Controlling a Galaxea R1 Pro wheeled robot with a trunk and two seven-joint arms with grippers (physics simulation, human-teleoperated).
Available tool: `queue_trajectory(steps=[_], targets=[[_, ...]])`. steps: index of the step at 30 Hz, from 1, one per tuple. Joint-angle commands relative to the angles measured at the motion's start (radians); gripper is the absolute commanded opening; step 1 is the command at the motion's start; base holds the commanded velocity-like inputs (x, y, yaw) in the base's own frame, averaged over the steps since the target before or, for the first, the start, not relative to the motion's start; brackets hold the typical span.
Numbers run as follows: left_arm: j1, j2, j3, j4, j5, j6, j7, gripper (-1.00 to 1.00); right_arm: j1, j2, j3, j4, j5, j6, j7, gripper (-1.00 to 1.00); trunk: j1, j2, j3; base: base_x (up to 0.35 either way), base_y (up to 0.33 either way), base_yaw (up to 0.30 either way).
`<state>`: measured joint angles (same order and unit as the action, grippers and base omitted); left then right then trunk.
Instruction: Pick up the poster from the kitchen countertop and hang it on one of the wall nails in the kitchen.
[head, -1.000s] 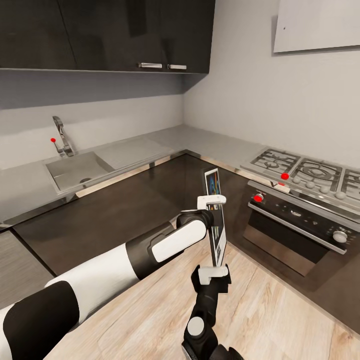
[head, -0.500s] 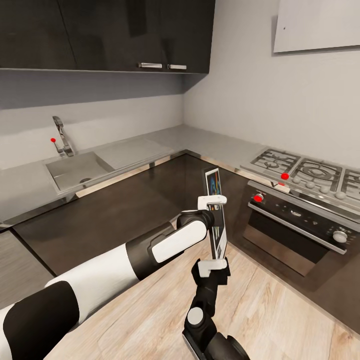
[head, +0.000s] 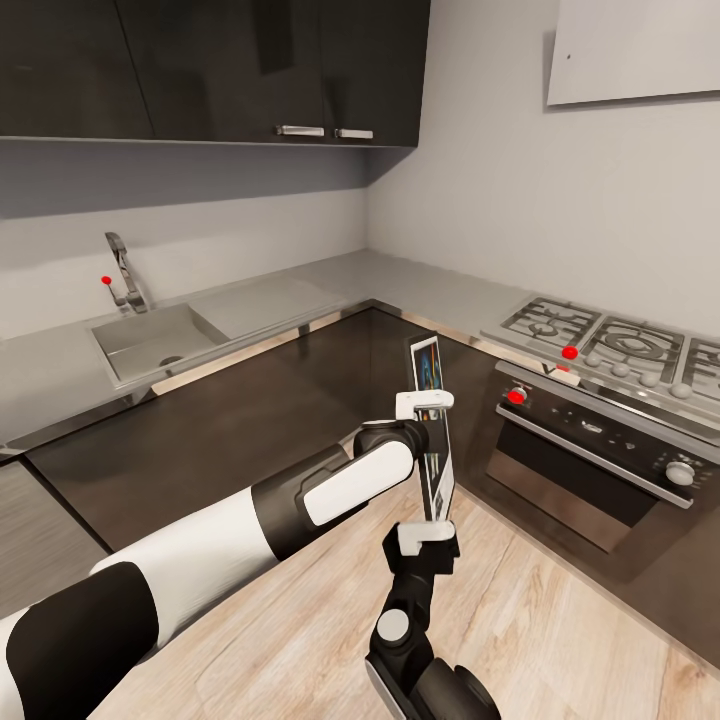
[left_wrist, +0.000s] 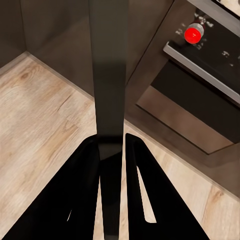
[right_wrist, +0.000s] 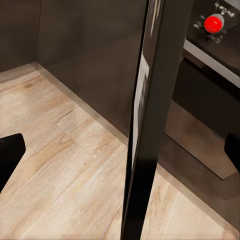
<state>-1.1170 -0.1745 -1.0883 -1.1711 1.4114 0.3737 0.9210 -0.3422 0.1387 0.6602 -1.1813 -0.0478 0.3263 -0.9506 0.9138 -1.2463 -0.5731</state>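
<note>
Two grippers on upright white-bordered framed poster (head: 431, 440): left gripper (head: 424, 404) clenched on it, right gripper (head: 426, 538) released beneath.

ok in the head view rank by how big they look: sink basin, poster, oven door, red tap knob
1. oven door
2. sink basin
3. poster, seen nearly edge-on and nearer the camera, so its rank against the basin is unsure
4. red tap knob, a mere dot
</note>
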Motion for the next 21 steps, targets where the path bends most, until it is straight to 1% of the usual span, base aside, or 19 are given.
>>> queue_trajectory(steps=[1, 12, 21], targets=[[-0.001, 0.0, -0.001, -0.001, 0.001, 0.006, 0.007, -1.0, -0.001, 0.0, 0.003, -0.001, -0.006, 0.007, -0.007, 1.0, 0.0, -0.001, -0.001, 0.0, 0.0, 0.0], [-0.001, 0.0, -0.001, 0.0, 0.001, 0.005, 0.007, -1.0, -0.005, -0.001, 0.001, 0.0, -0.009, 0.006, -0.007, 1.0, 0.0, -0.001, -0.001, 0.0, 0.0, 0.0], [-0.001, 0.0, -0.001, -0.001, 0.001, 0.005, 0.007, -1.0, -0.02, -0.001, 0.001, 0.0, -0.009, 0.007, -0.007, 1.0, 0.0, -0.001, -0.001, 0.0, 0.0, 0.0]])
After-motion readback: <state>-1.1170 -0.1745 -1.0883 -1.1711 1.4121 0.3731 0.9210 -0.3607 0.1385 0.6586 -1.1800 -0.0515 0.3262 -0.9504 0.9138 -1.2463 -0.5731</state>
